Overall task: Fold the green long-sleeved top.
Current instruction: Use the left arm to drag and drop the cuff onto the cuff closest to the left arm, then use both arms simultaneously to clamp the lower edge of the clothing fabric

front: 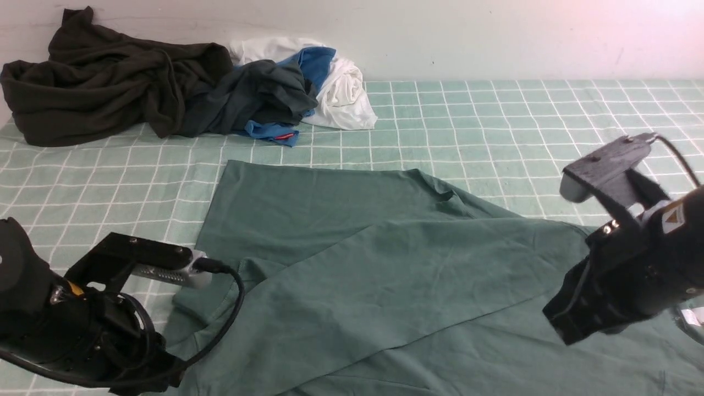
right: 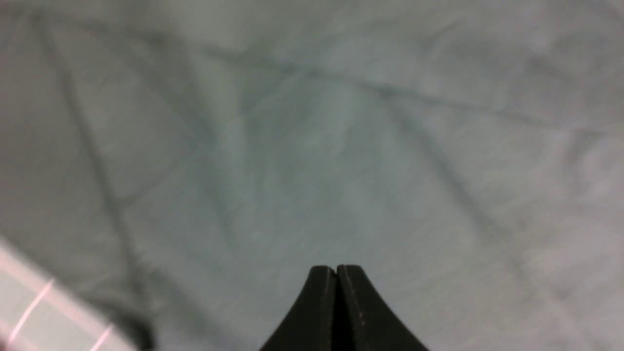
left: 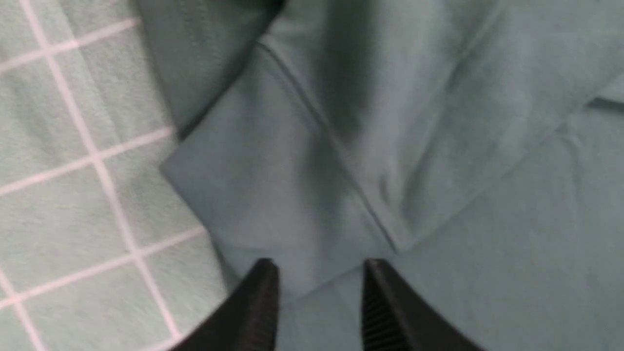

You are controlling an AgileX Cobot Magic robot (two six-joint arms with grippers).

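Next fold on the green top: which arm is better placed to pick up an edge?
Probably left. The left pincer is open, with a loose flap of the green top just ahead of its tips. The right pincer is shut over a flat stretch of cloth.

The top (front: 352,264) is lying spread over the near middle of the sheet (front: 495,121), partly folded over itself. A pile (front: 165,93) is sitting behind it, far left, against the wall (front: 495,38). The left gripper (left: 319,268) is hanging over the top's near-left edge, and the right gripper (right: 336,269) over its right side.
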